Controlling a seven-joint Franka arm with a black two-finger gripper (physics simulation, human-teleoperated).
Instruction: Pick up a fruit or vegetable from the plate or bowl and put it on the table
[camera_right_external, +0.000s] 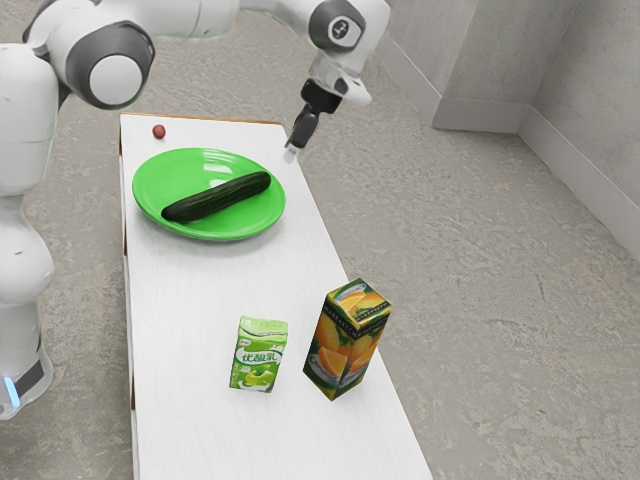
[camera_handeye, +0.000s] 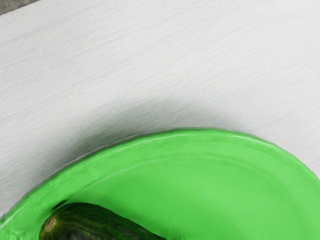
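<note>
Needs lowering toward the exterior view's left to reach the cucumber (camera_right_external: 217, 198), aslant on the green plate (camera_right_external: 160, 178), and pinching across its long axis, with fingers (camera_right_external: 291, 153) impossible to read as spread or pressed together.

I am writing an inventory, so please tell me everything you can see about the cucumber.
The cucumber is long, dark green and slightly glossy, with faint lengthwise streaks and a pale brownish tip at one end. It looks whole. It lies lengthwise across the green plate, slanting in the exterior view. The gripper is apart from it.
</note>
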